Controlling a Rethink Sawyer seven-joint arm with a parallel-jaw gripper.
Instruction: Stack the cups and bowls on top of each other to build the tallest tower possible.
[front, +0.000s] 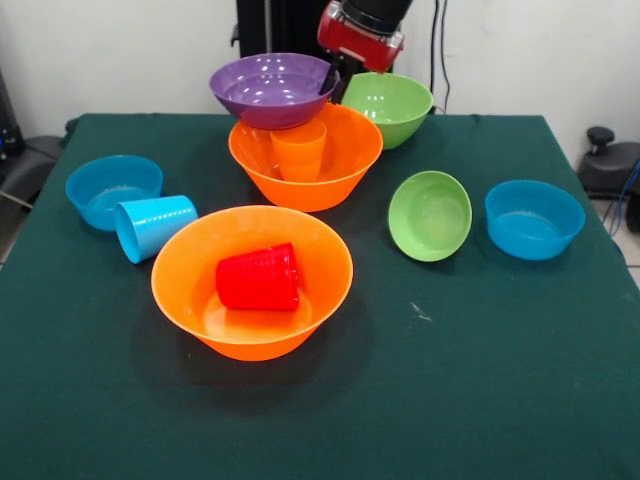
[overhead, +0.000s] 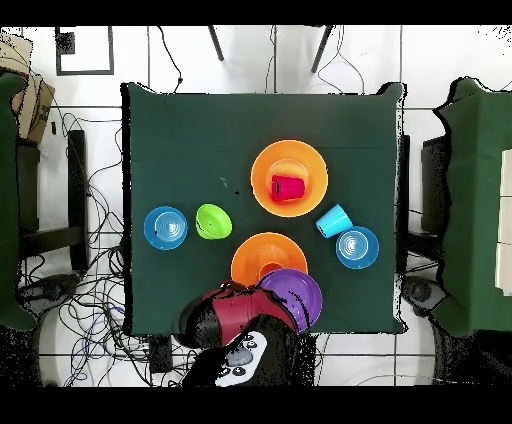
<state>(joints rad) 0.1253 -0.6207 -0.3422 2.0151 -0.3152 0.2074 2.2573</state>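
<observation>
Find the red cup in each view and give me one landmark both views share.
Front view: the red cup lies on its side inside the nearer orange bowl, low and left of centre.
Overhead view: the red cup lies in the upper orange bowl, just right of centre.
Shared landmark: the light blue cup lying beside that bowl.

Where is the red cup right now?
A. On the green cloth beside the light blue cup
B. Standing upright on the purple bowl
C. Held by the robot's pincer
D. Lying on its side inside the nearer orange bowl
D: the red cup lies on its side inside the large orange bowl nearest the front camera, well away from the purple bowl and the pincer.
</observation>
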